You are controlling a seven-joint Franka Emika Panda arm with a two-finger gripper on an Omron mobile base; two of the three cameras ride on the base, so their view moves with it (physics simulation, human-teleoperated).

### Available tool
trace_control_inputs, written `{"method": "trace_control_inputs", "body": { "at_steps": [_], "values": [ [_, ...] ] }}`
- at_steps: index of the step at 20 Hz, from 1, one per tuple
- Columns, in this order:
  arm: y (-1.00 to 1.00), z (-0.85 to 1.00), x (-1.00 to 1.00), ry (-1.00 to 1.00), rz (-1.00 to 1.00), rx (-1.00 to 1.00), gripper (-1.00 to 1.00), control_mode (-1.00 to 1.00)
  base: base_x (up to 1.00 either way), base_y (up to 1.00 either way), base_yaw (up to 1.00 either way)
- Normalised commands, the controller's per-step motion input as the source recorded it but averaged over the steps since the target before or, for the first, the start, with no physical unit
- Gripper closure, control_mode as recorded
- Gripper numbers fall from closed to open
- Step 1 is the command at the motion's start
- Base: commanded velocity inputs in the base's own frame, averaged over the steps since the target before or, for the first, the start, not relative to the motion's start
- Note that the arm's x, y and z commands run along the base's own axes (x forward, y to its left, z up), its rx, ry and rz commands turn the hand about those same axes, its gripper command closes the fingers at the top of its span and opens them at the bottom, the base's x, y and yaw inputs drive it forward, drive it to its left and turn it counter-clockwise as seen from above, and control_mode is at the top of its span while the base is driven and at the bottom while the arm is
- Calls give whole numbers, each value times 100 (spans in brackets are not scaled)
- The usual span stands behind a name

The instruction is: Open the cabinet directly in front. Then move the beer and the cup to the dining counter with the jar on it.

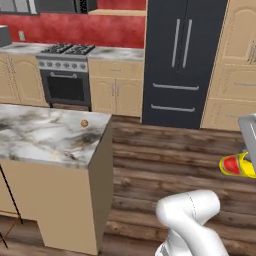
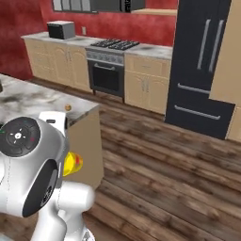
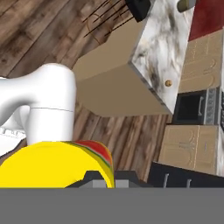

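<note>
My gripper [image 3: 109, 180] is shut on the cup [image 3: 57, 164], a yellow cup with a red-orange mark. The cup lies sideways in the hand, above the wooden floor. At the right edge of the left base view the cup [image 1: 236, 165] hangs well to the right of the dining counter [image 1: 47, 135]. In the right base view the cup [image 2: 73, 164] peeks out behind my arm. The dining counter [image 3: 159, 48] has a marble top and a tan base. An olive-grey thing [image 3: 185, 4] stands on it, cut off by the frame edge; it may be the jar. The cabinet and the beer are out of view.
A small round brown object [image 1: 84, 123] lies near the counter's corner. Black stool legs [image 1: 11, 200] stand by the counter's near side. A stove [image 1: 65, 75], a black fridge [image 1: 182, 60] and tan drawer cabinets [image 1: 116, 90] line the far wall. Wooden floor [image 1: 170, 155] lies between.
</note>
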Motion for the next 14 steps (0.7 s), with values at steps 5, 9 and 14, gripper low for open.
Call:
{"method": "trace_control_inputs", "body": {
  "at_steps": [5,9,14],
  "values": [
    [0,0,0,0,0,0,100,100,0,2,28],
    [0,0,0,0,0,0,100,100,0,0,24],
    [0,0,0,0,0,0,100,100,0,0,20]
  ]
}}
